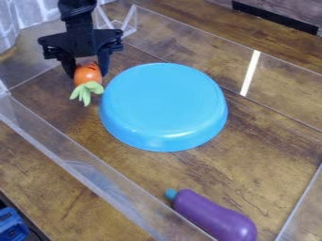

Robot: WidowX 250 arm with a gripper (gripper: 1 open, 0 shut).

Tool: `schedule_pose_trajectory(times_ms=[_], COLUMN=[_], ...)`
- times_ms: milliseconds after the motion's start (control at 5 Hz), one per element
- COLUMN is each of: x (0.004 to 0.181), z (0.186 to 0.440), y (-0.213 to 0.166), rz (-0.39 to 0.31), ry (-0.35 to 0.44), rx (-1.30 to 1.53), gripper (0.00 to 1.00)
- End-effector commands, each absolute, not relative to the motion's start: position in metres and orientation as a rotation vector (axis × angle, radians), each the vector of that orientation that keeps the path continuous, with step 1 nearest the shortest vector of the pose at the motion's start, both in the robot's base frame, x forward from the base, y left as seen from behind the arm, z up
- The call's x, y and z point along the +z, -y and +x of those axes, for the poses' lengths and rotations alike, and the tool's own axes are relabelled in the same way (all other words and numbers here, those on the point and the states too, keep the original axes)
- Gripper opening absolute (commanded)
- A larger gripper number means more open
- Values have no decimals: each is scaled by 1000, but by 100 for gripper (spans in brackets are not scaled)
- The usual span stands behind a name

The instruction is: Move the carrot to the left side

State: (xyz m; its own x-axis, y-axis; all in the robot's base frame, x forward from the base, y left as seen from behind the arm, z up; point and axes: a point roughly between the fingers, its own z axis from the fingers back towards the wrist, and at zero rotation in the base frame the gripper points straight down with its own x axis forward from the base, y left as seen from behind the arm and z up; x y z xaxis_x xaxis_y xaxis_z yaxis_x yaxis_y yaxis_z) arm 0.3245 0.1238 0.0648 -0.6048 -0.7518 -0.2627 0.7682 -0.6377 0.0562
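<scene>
**Carrot gripped beside the plate, upper left of the tray**

The gripper (86,68) hung over the upper left part of the scene, black fingers pointing steeply down and closed on the carrot (86,79). The orange body sat between the fingertips; the light green leafy top stuck out below, toward the lower left, and looked to be at or near the table (270,141) surface, though actual contact was hard to judge from this angle.

The carrot was just beside the left rim of the blue plate (164,105), not on it. The plate lay upside down, or at least dome side up, in the middle of the wooden table and took up most of the centre.

A purple eggplant (214,215) with a teal stem lay near the bottom edge, well apart from carrot and plate, stem end pointing up-left.

Clear plastic walls (63,155) ran around the work area; the near one cut diagonally across the lower left. A bright reflection streak showed on the wood to the right of the plate.
</scene>
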Motion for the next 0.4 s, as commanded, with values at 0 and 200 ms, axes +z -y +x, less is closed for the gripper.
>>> schedule_pose_trajectory(times_ms=[0,200], x=[108,118], z=[342,347], y=[-115,-113], rz=[463,481], ry=[-57,-55], rx=[-2283,-2319], gripper=[0,0])
